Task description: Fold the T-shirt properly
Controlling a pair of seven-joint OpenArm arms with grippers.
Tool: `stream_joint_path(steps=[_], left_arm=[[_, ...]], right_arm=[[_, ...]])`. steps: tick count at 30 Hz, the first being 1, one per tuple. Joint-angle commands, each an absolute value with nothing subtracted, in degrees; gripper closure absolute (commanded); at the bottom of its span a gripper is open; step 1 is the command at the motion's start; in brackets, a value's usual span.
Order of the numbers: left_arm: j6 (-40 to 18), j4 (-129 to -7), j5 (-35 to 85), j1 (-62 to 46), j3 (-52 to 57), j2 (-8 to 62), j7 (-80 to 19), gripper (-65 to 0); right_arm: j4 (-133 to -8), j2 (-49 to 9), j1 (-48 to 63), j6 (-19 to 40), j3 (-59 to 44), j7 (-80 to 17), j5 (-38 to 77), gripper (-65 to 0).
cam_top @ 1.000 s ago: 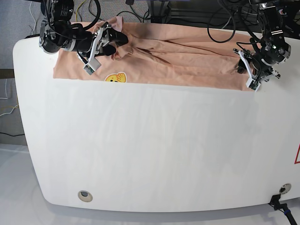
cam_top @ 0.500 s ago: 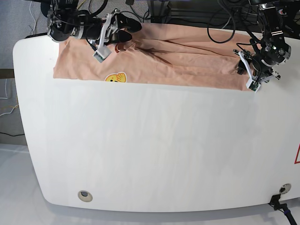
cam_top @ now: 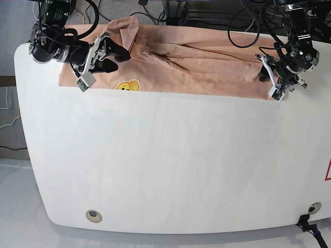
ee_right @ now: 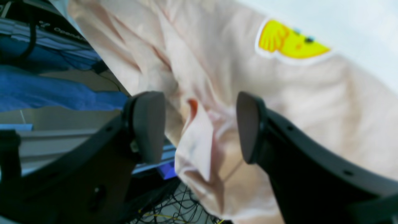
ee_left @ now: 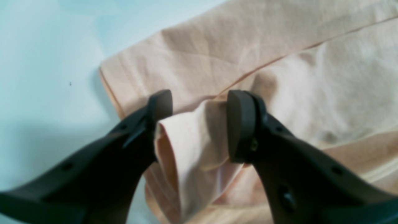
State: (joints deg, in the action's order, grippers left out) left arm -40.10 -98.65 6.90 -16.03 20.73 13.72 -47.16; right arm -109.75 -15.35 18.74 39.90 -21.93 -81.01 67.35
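Note:
The salmon-peach T-shirt (cam_top: 196, 67) lies crumpled in a long band along the far edge of the white table (cam_top: 155, 155). Its yellow cartoon print (cam_top: 127, 86) faces up near the left end and also shows in the right wrist view (ee_right: 290, 42). My right gripper (cam_top: 111, 56) hovers over the shirt's left part. Its jaws are apart around a loose fold by the collar (ee_right: 199, 146) and do not touch it (ee_right: 200, 124). My left gripper (cam_top: 271, 82) is at the shirt's right corner. Its jaws are part open around a bunched fold (ee_left: 192, 146).
Black cables and equipment (cam_top: 207, 15) crowd the space behind the table's far edge. A round grommet (cam_top: 93, 215) sits near the front left and another (cam_top: 314, 207) near the front right. A flap of shirt (cam_top: 125, 27) stands up at the far edge.
My right gripper swung up and right over the shirt, then came back left and lower. A flap of shirt still stands at the far edge. The left gripper hardly moved.

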Motion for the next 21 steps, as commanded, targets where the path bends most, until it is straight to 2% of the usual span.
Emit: stream_joint_path(steps=[1, 9, 21], left_arm=[[-40.0, -99.47, 7.34, -15.6, 21.05, 14.46, -46.64, -27.1], [-40.0, -99.47, 7.34, -15.6, 21.05, 14.46, -46.64, -27.1], [-40.0, -99.47, 7.34, -15.6, 21.05, 14.46, -46.64, -27.1]], right_arm=[[-108.88, -15.78, 18.33, 40.0, -22.11, -80.0, 65.89, -34.7], [-108.09, -13.49, 19.3, 40.0, -21.93, -80.0, 62.9, -34.6], [-108.44, -8.4, 27.21, 40.0, -14.46, -80.0, 63.16, -34.3]])
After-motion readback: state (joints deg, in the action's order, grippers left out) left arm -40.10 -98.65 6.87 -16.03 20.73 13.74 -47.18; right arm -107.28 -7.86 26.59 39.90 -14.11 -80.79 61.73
